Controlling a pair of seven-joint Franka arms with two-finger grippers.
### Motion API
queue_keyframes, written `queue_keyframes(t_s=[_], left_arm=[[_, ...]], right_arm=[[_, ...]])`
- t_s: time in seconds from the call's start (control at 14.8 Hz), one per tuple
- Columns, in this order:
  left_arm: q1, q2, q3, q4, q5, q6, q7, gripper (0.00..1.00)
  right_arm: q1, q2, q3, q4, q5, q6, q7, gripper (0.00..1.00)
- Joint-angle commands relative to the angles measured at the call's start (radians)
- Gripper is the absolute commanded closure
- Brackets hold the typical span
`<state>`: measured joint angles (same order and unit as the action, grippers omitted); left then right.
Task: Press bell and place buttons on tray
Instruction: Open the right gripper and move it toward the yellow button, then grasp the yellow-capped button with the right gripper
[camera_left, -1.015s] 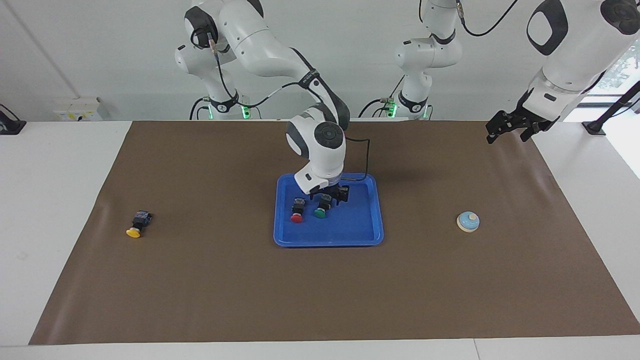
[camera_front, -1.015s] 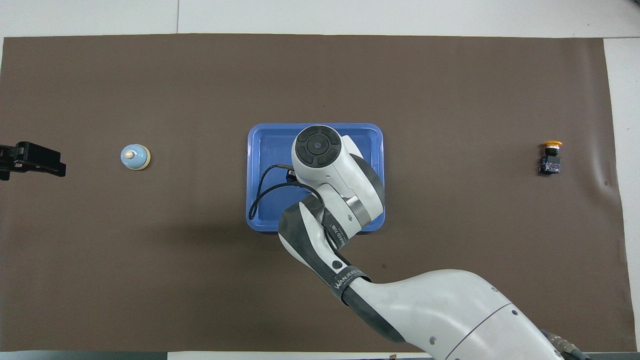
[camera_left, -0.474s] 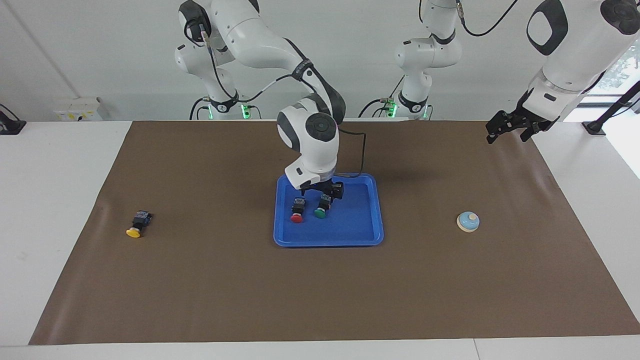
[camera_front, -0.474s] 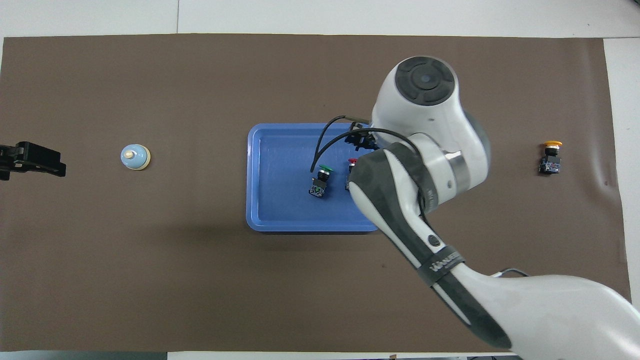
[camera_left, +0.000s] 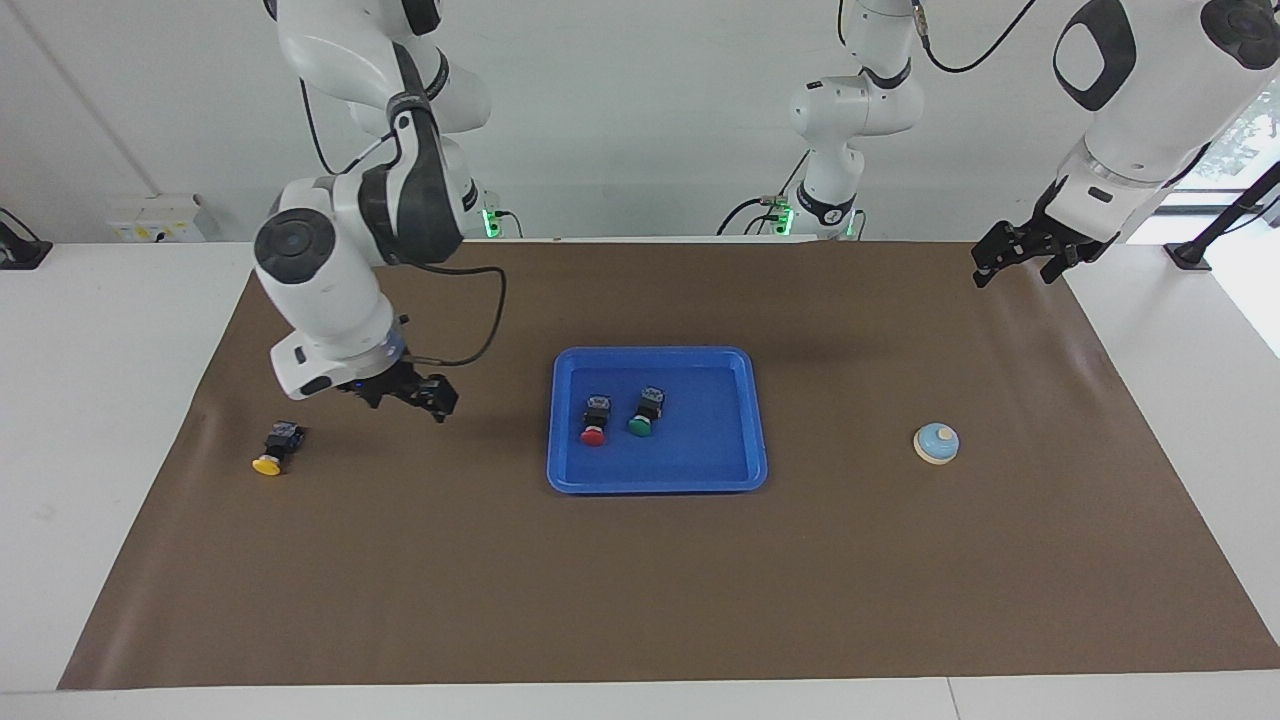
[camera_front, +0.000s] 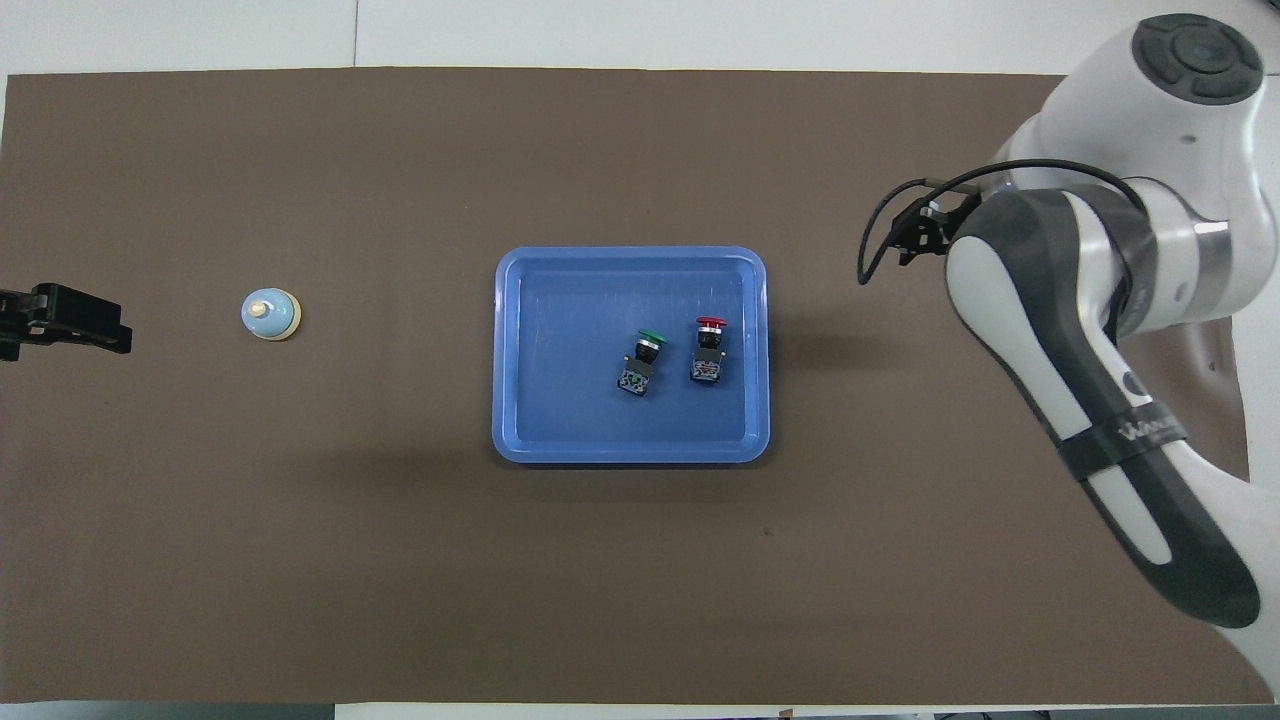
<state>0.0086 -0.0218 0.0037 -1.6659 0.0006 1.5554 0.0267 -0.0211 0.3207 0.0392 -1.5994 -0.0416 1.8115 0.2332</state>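
The right end effector (camera_left: 415, 392), fingers spread and empty, is hovering at the frame's left near the yellow button (camera_left: 276, 447); a crooked descent risks toppling it; the left end effector (camera_left: 1030, 254) is waiting spread.

White table (camera_left: 120, 420) covered by a brown mat (camera_left: 640, 580). On the mat: blue tray (camera_left: 735, 455) at centre, bell (camera_left: 936, 444) toward the left arm's end, yellow button (camera_left: 277, 447) toward the right arm's end.

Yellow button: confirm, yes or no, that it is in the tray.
No: the yellow button lies on the brown mat toward the right arm's end, apart from the blue tray, which holds only the red and green buttons.
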Motion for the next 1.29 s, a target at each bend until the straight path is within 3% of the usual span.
queue_keyframes(t_s=[0.0, 0.14, 0.34, 0.47, 0.81, 1.22], left_arm=[[0.004, -0.007, 0.001, 0.005, -0.013, -0.011, -0.01, 0.0], [0.004, -0.007, 0.001, 0.005, -0.013, -0.011, -0.01, 0.0], [0.004, -0.007, 0.001, 0.005, -0.013, -0.011, -0.01, 0.0], [0.004, -0.007, 0.001, 0.005, -0.013, -0.011, -0.01, 0.0], [0.004, -0.007, 0.001, 0.005, -0.013, -0.011, -0.01, 0.0], [0.004, -0.007, 0.001, 0.005, -0.013, -0.011, -0.01, 0.0]], right_arm=[[-0.115, -0.028, 0.018, -0.069, -0.018, 0.02, -0.125, 0.0], [-0.184, -0.055, 0.018, -0.155, -0.018, 0.102, -0.196, 0.0], [-0.269, -0.11, 0.018, -0.351, -0.018, 0.335, -0.277, 0.0], [-0.277, -0.117, 0.018, -0.417, -0.018, 0.426, -0.279, 0.0], [-0.333, -0.085, 0.018, -0.51, -0.02, 0.623, -0.331, 0.0], [-0.35, -0.031, 0.019, -0.513, -0.018, 0.681, -0.336, 0.0]])
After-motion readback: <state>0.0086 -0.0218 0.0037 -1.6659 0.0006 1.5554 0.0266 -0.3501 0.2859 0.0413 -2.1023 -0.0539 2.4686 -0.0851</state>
